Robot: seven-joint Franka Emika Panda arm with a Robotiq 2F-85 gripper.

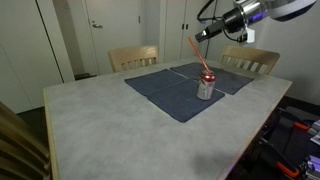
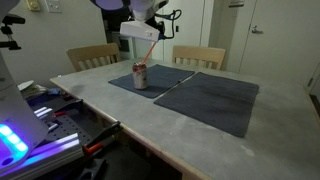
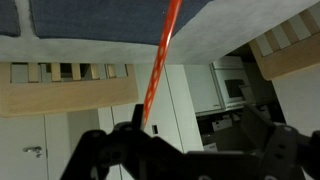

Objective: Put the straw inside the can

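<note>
Counts: 1 straw (image 1: 202,57), 1 can (image 1: 205,88), 1 gripper (image 1: 199,36), 2 mats, 3 chairs, 1 table (image 1: 100,125).

Gripper: raised above the far side of the table, fingers open just short of the upper end of the straw. In the wrist view the straw (image 3: 160,60) runs from near the dark fingers (image 3: 105,150) out toward the mat.

Straw: slanted, not upright. Its lower end comes down to the top of the can in both exterior views. Too small to tell whether the tip is inside the opening or only at the rim.

Can: upright on the mat (image 1: 165,100) nearer the middle of the table, close to the seam where the second mat (image 1: 232,78) lies beside it. Also seen in an exterior view (image 2: 140,76), near that mat's edge.

Surroundings: two chairs (image 1: 133,57) (image 1: 250,61) pushed in at the far edge of the table, behind the mats. Nothing stands between gripper and can except the straw itself. White doors (image 1: 100,25) on the wall behind.

Materials: straw thin, straight, red-orange. Can small, cylindrical, silver metal with red markings. Mats flat, dark blue-grey, cloth-like, rectangular. Tabletop pale grey, mottled like stone. Chairs light wood with slatted backs.
</note>
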